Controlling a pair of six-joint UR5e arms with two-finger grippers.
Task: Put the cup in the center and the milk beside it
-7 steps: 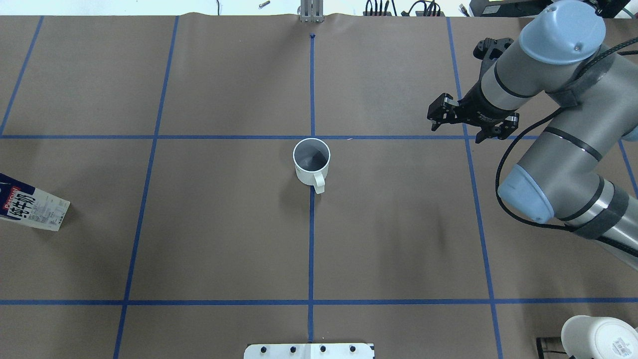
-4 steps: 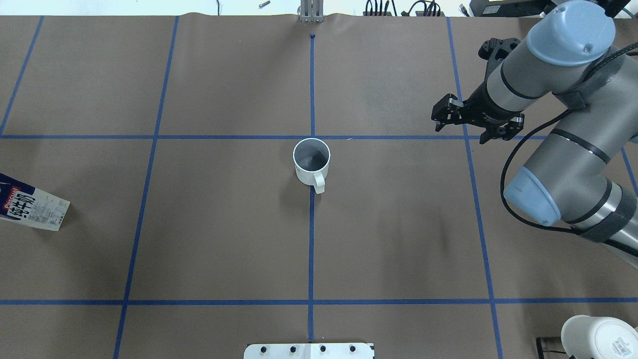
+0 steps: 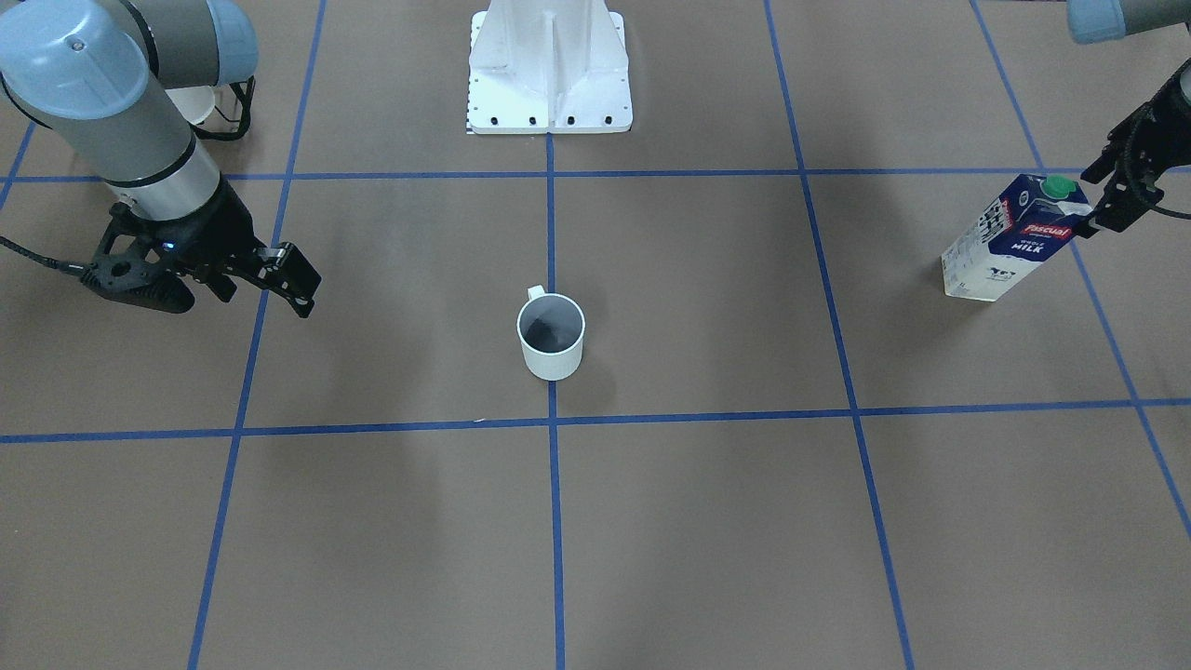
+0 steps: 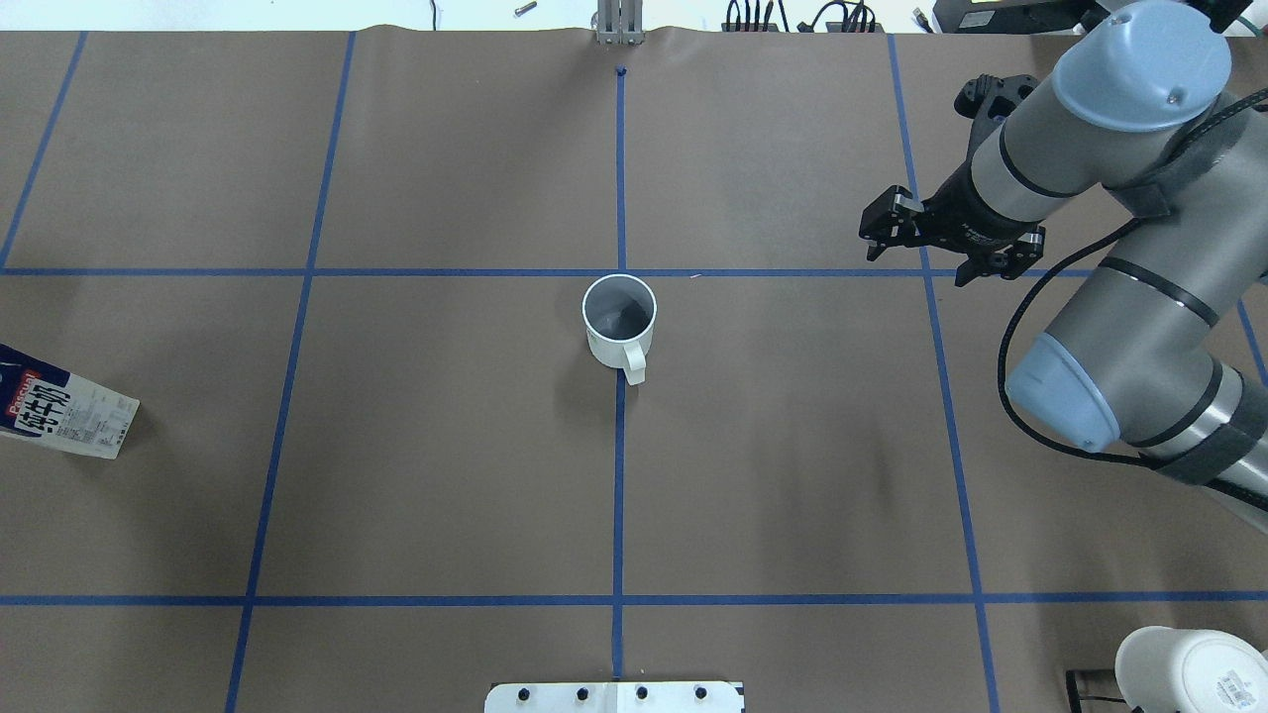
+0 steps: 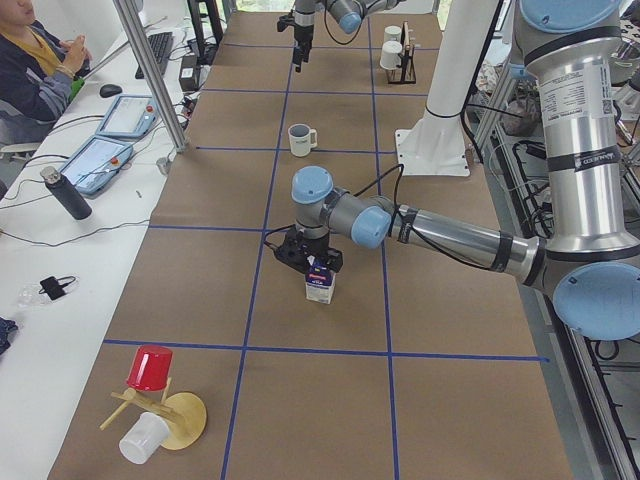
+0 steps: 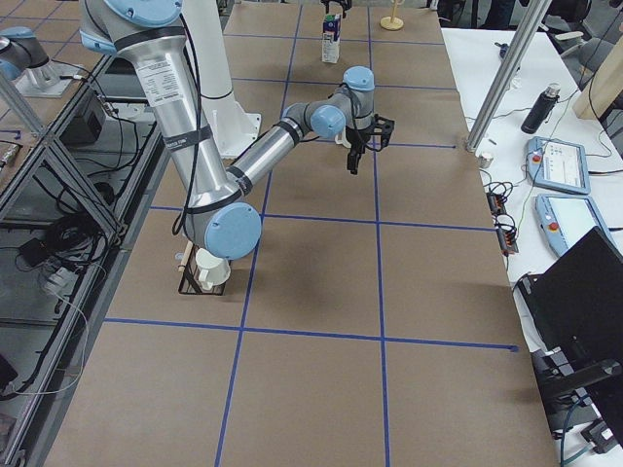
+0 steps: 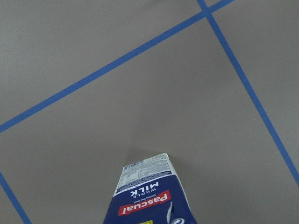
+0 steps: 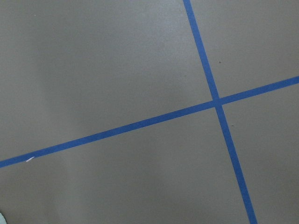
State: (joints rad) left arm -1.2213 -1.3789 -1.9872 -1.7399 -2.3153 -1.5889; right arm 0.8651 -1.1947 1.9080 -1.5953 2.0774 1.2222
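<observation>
The cup [image 4: 619, 322] is a plain white mug, upright on the vertical blue line in the center [image 4: 618, 465] of the tape grid; it also shows in the front view [image 3: 551, 337]. The milk [image 3: 1012, 237] is a navy and white Pascual carton with a green cap, upright far out on my left side [image 4: 61, 412]. My left gripper [image 3: 1109, 197] is at the carton's top, one fingertip beside the cap, and looks open; the left wrist view shows the carton [image 7: 150, 198] just below it. My right gripper [image 4: 916, 265] is open and empty, well to the right of the cup.
A white mug with lettering [image 4: 1189, 673] sits on a rack at the near right corner. My white base plate [image 4: 614, 696] is at the near edge. A red cup and a white cup on a wooden stand [image 5: 150, 405] are at the table's left end.
My right arm has drifted a little further right, away from the cup, with its gripper still open. The cup and the milk have not moved.
</observation>
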